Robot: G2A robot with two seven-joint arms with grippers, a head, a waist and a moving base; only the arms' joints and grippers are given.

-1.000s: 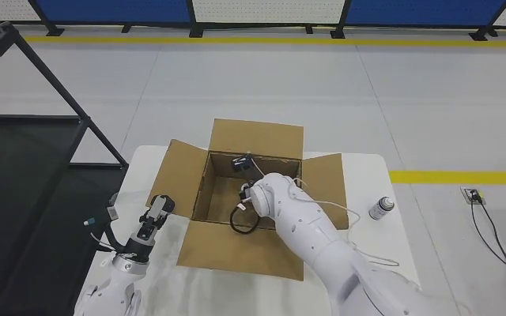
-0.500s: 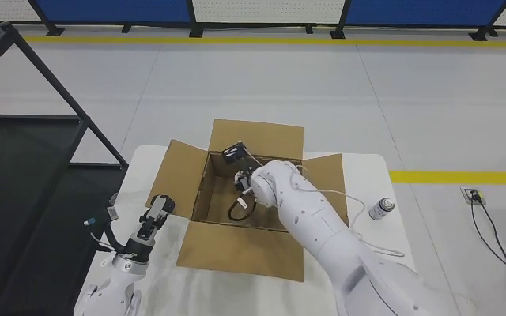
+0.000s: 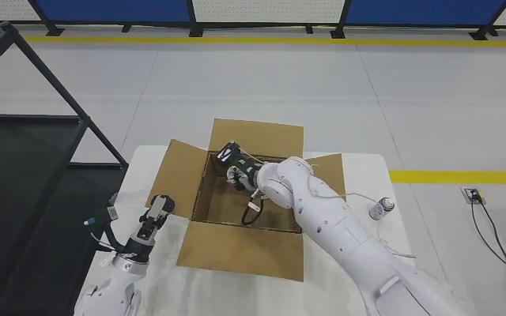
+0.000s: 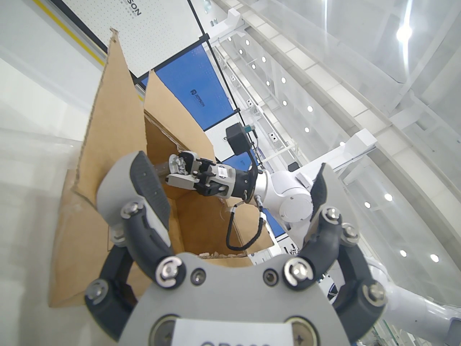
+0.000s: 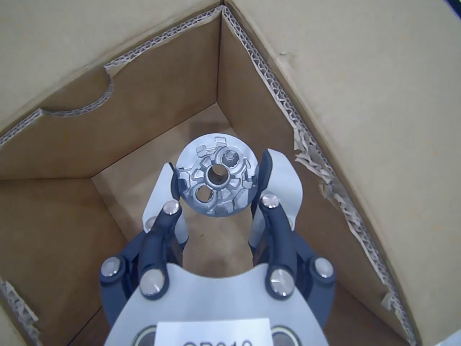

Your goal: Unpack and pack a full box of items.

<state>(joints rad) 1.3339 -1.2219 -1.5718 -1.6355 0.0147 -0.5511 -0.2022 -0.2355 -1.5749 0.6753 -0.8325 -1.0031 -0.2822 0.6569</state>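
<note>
Dark logo mark with a word on white perforated wall panel (image 4: pixel 144 12); same mark, smaller, on blue wall panel (image 4: pixel 187 84). White sticker (image 5: pixel 214 331) on grey metal wrist plate (image 5: pixel 216 289): characters cut off, unreadable.

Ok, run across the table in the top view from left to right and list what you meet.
left gripper → cardboard box → spray can
</note>
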